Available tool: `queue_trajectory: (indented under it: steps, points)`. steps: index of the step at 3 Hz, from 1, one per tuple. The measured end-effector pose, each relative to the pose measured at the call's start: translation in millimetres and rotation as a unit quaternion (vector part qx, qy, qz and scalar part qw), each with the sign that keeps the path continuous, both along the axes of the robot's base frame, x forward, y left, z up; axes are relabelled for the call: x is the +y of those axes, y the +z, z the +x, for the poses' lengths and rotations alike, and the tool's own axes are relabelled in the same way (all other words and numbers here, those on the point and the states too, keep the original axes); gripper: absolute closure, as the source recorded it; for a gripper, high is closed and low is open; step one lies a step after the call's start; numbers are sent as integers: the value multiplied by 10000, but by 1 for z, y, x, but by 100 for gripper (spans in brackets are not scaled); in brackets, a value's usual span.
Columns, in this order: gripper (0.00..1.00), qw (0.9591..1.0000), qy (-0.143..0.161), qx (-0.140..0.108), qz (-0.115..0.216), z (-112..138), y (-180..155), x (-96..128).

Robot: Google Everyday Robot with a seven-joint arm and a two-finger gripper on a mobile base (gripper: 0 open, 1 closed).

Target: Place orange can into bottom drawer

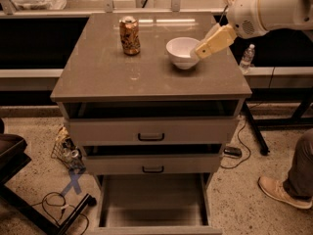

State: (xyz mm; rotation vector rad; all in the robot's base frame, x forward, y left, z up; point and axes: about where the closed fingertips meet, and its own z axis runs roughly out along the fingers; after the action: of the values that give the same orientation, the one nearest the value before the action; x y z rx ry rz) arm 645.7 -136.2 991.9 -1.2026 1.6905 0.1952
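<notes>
The orange can (129, 35) stands upright at the back left of the cabinet top (122, 77). The bottom drawer (154, 204) is pulled out, and its flat interior holds nothing. My gripper (203, 49) reaches in from the upper right and hangs over the right rim of the white bowl (180, 52), well to the right of the can.
The two upper drawers (151, 131) with black handles are slightly ajar. A water bottle (247, 58) stands behind the cabinet's right side. A person's leg and shoe (288, 185) are at the right. Cables and crushed cans (68, 153) lie on the floor at the left.
</notes>
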Motion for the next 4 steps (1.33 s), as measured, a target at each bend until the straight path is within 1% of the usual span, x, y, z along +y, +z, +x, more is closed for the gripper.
queue_trajectory:
  steps: [1,2,3,4]
  points:
    - [0,10000,2,2,-4,0,0,0]
    - [0,9995,101,126,265,20,-18,21]
    - [0,9977,166,277,594,58,-45,60]
    - [0,9954,238,373,846,92,-66,101]
